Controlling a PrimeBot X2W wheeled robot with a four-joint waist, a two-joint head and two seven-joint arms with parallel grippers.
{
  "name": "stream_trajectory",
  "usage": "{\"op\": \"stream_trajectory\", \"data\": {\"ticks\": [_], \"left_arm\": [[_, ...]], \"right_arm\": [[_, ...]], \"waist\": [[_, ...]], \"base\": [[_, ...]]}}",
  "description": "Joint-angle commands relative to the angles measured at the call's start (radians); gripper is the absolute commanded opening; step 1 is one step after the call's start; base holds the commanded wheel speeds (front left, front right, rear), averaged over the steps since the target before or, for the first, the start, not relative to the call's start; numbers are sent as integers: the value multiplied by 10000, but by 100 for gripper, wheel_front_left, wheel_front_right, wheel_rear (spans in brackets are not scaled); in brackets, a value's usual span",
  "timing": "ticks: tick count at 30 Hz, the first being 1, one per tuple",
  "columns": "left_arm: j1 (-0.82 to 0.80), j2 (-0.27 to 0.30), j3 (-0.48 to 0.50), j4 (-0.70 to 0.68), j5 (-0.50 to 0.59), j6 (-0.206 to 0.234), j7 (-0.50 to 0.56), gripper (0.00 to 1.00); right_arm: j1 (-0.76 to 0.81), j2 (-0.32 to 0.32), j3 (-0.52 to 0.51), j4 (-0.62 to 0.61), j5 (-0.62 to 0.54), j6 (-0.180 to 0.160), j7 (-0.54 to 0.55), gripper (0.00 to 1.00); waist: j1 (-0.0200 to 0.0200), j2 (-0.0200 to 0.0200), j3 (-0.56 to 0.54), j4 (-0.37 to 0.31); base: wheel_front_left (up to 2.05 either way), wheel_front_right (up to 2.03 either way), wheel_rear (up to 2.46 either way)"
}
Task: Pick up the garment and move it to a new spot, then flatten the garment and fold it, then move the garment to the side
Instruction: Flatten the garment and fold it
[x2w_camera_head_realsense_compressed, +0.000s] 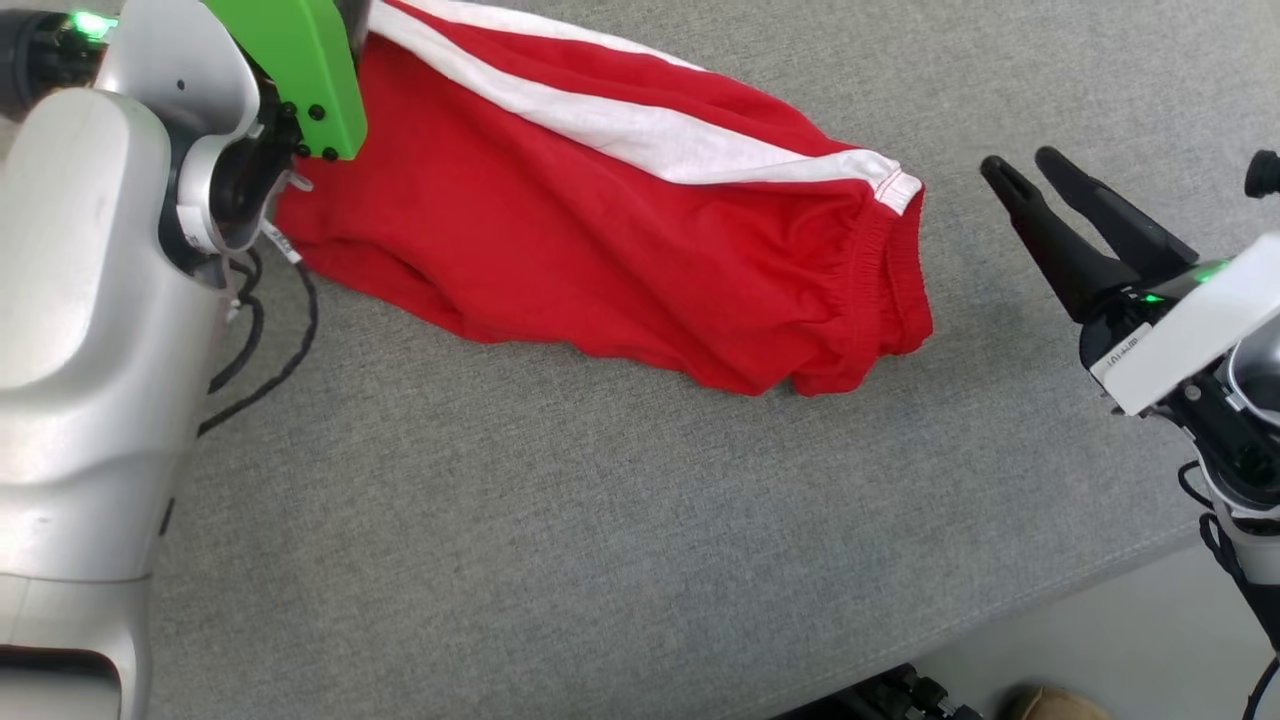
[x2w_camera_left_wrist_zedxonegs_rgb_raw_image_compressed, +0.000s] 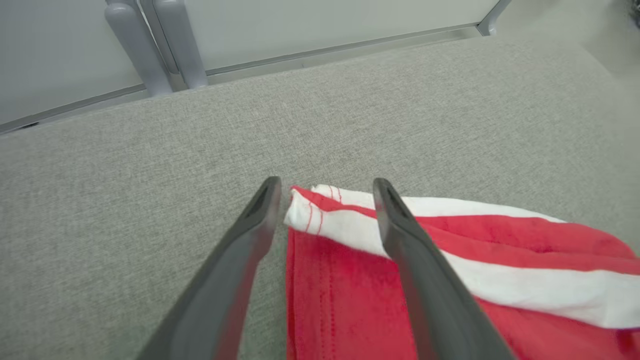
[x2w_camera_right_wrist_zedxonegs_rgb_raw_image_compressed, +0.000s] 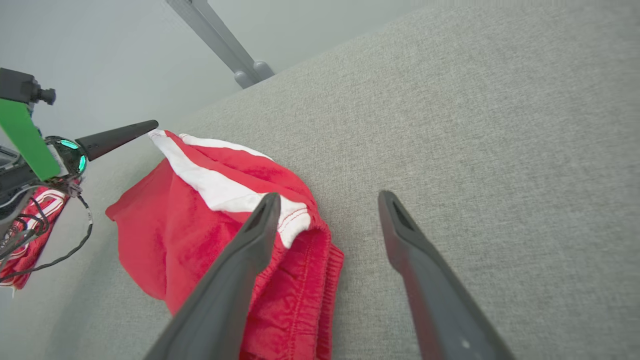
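My left tool (x2w_camera_left_wrist_zedxonegs_rgb_raw_image_compressed: 325, 187) stood open; its wrist view showed the white-striped hem corner of the red fabric shorts (x2w_camera_head_realsense_compressed: 600, 240) between its fingers. The head view showed my right tool (x2w_camera_head_realsense_compressed: 1018, 162), open too, apart from the shorts' elastic waistband, above the grey cloth-covered desk (x2w_camera_head_realsense_compressed: 600, 520).
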Motion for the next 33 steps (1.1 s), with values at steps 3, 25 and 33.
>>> {"op": "stream_trajectory", "data": {"ticks": [3,25,33], "left_arm": [[433,-76,212,-350,-293,-188,-473,100],[4891,-30,165,-1466,16,297,-4148,100],[3918,111,5,332,-322,91,-2731,100]], "right_arm": [[460,-114,-192,152,-762,0,-755,100],[3101,1685,-2667,1409,-7229,-4,-5745,100],[3146,2140,-2274,1578,-7395,-4,-5784,100]], "waist": [[0,0,-307,55],[0,0,-2035,433],[0,0,-1897,-51]], "base": [[0,0,0],[0,0,0],[0,0,0]]}}
